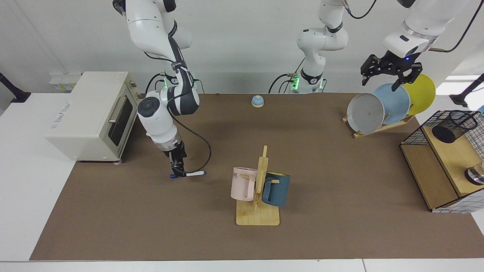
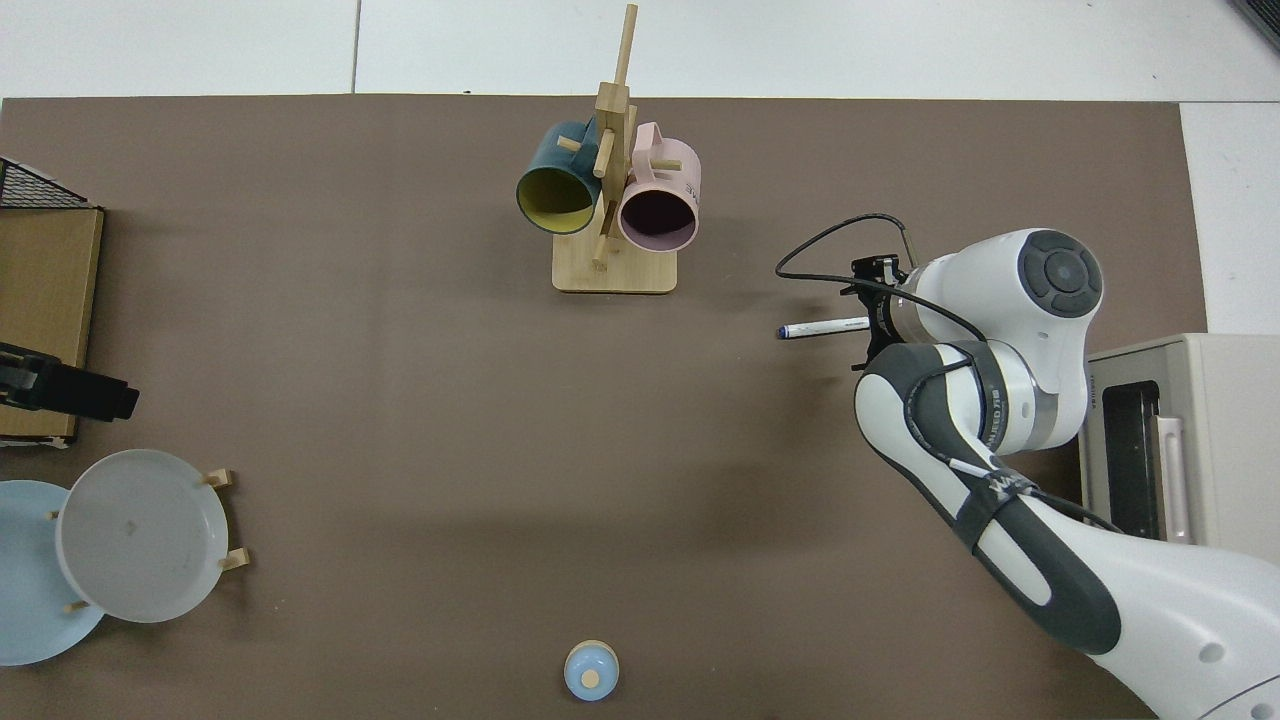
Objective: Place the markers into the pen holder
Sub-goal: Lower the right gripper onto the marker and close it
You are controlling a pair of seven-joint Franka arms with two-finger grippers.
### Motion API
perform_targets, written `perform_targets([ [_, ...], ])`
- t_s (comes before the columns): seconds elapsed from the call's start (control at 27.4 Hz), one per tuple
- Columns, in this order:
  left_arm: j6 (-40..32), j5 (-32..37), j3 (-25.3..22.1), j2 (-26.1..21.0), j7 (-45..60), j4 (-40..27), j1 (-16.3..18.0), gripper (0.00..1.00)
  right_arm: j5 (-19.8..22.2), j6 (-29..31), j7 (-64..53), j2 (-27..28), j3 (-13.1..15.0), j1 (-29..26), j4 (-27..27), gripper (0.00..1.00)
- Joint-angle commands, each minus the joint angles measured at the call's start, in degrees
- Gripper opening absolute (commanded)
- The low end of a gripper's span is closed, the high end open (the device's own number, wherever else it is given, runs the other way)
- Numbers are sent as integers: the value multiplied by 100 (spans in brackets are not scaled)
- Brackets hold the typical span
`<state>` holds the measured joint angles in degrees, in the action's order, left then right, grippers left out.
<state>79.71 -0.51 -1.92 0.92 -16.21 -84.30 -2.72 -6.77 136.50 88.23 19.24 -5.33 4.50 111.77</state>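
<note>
Right fingers down at the marker, left arm waiting.

My right gripper (image 1: 177, 170) sits low at the capped end of the marker (image 1: 193, 173), which lies flat on the brown surface (image 1: 321, 226), left of centre in the facing view; whether my fingers have clenched on it I cannot tell. My left gripper (image 1: 389, 75) waits at upper right, fingers released, above the plates (image 1: 378, 107). The pen holder (image 1: 453, 126) stands upright on the wire rack (image 1: 435, 170) at the right edge.
</note>
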Motion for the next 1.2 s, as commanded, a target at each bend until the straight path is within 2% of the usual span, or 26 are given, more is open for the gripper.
perform_targets([
  [0.0,-25,-10,34,145,-40,-148,69,100,-97,-10,81,308,-3,-11,-393,100],
  [0.58,-25,-10,34,145,-31,-157,69,100,-9,254,37,590,5,-19,-411,97],
  [0.66,-25,-10,34,145,-31,-157,69,100,-9,254,37,590,5,-20,-411,90],
  [0.8,-25,-10,34,145,-22,-157,69,100,-9,254,37,590,5,-37,-402,59],
  [0.95,-25,-19,34,145,4,-166,69,100,-9,263,28,590,5,-81,-402,40],
  [1.17,-25,-19,43,145,4,-166,69,100,-9,263,28,590,5,-81,-402,23],
])
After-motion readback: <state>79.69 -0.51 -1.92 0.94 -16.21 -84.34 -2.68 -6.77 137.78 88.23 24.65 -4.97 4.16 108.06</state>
